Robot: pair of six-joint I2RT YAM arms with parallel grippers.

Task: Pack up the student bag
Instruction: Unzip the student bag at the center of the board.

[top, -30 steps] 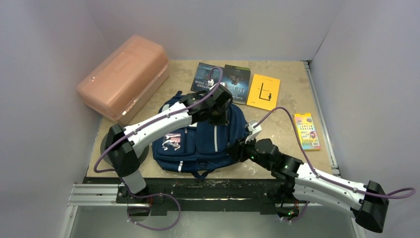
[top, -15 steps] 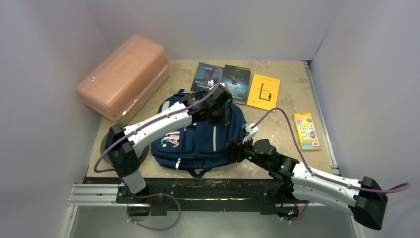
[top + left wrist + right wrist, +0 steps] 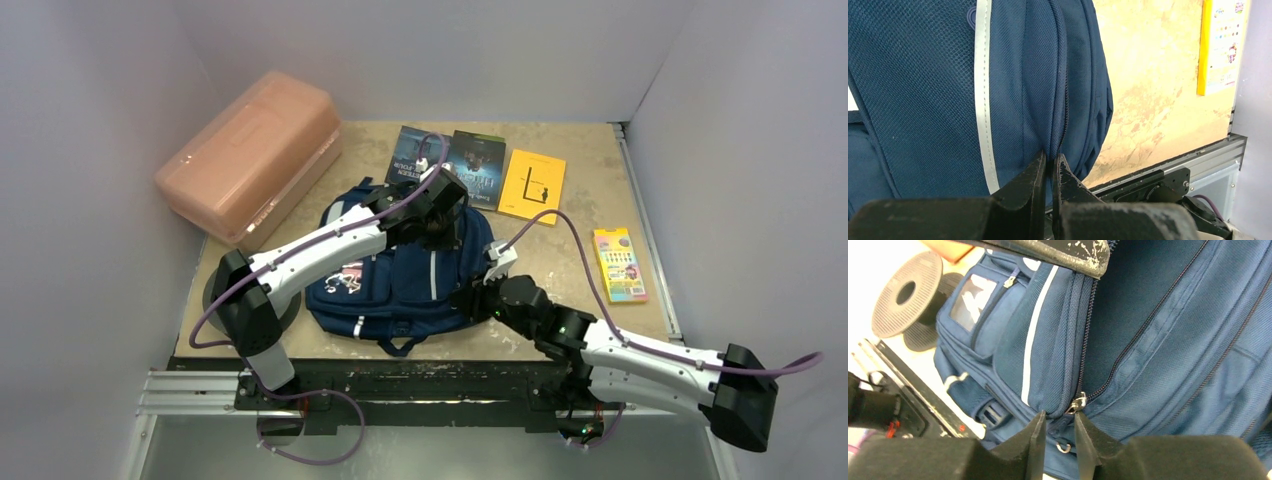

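Tan and mottled, the surface (image 3: pixel 590 215) sits inside a pale-walled enclosure, with both arm bases bolted to a metal rail (image 3: pixel 400 385) at its near edge. The bag (image 3: pixel 400 290) lies flat on the near middle of the surface, front pockets facing up, between the two arms and close to the near edge. A pink box (image 3: pixel 250 155) stands at the far left, apart from the bag. Three books (image 3: pixel 478 168) lie in a row just beyond the bag – two dark covers and one yellow – and a yellow pack (image 3: pixel 620 263) of colours lies near the right edge, well apart from the bag. The left arm reaches across the bag's upper part. Its left claw (image 3: pixel 1049 162) is pressed together, with only a thin slit between the fingers (image 3: pixel 1028 180), and sits right at a zip line on the bag's side, beside a grey stripe (image 3: pixel 982 100). Whether anything is pinched in that slit cannot be told. The right arm comes in low from the right. Its right claw (image 3: pixel 1057 422) is spread a little, and the fabric of the bag shows through the gap between the fingers. A silver zip pull (image 3: pixel 1078 403) lies at the tip of one finger, where two zip lines meet – no grip on it is visible. In the right wrist view, a black reel (image 3: pixel 908 292) lies on the surface just beyond the bag's left side.
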